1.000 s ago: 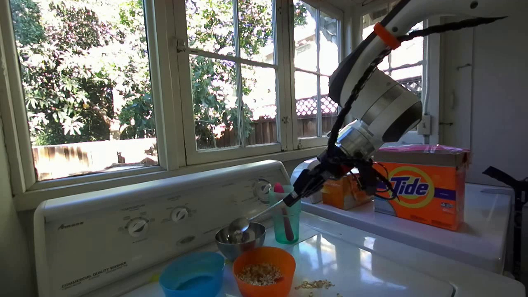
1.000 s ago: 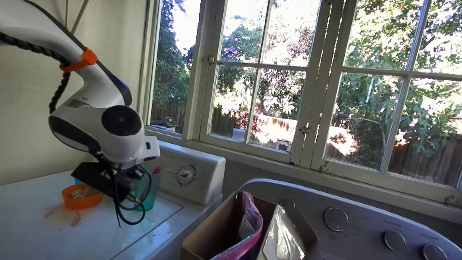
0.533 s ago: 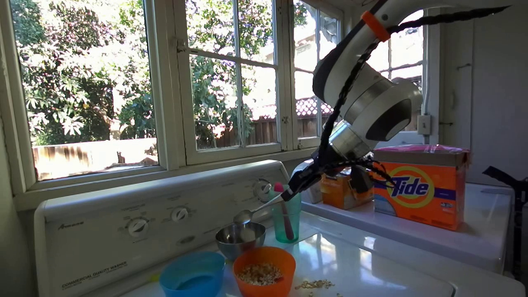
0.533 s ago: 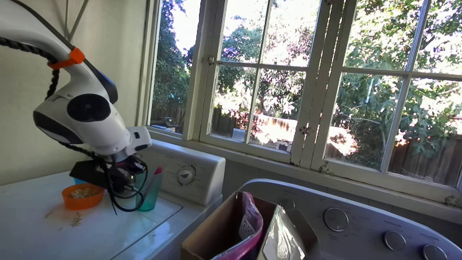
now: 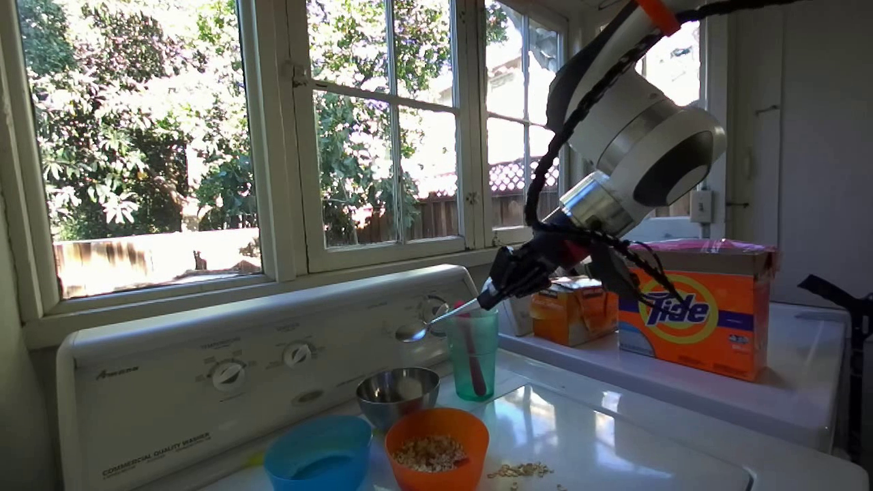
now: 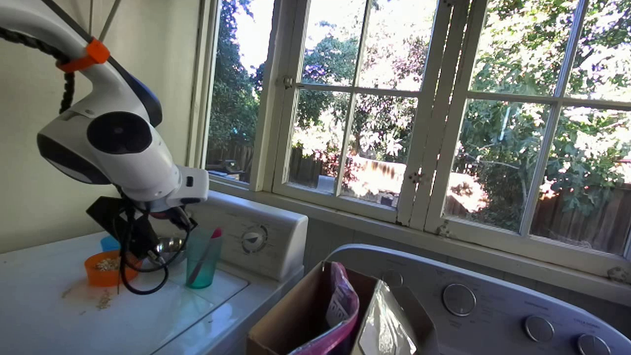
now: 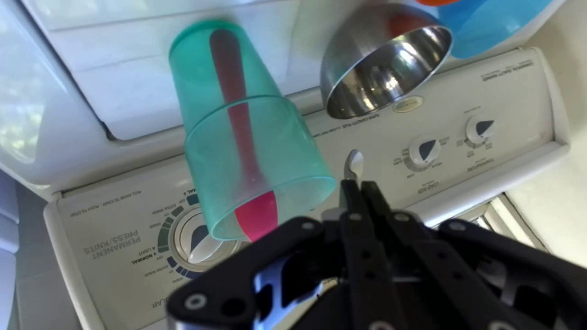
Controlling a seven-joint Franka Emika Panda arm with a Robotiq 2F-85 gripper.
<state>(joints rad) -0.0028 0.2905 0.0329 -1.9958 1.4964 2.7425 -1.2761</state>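
Gripping a slim silver metal spoon (image 5: 412, 333) right now, with the black two-fingered gripper (image 7: 360, 186) clenched hard on its handle. Holding it aslant in mid-air, head lower than the fingertips, against the backdrop of the white washer control panel (image 5: 262, 334). Showing above the round stainless-steel bowl (image 5: 383, 412) in an exterior view, apart from its rim, and crossing the top edge of the tall translucent green plastic cup (image 5: 487, 354) (over it or beside it, can't tell from there). Showing apart from that cup in the wrist view.

Spotting a long pink-red utensil (image 7: 257, 215) leaning inside the cup, end poking out at the rim. Looking down to the orange plastic bowl (image 5: 436, 423), just beside the steel one and part full of pale flakes (image 5: 430, 453), with the round blue plastic bowl (image 5: 348, 436) close alongside. Noting loose flakes (image 5: 522, 470) strewn near the orange bowl on the glossy white washer lid (image 5: 580, 436).

Glancing across to the neighbouring white machine (image 5: 811, 348), bearing a large orange cardboard box marked Tide (image 5: 723, 293) and a smaller orange box (image 5: 556, 317).
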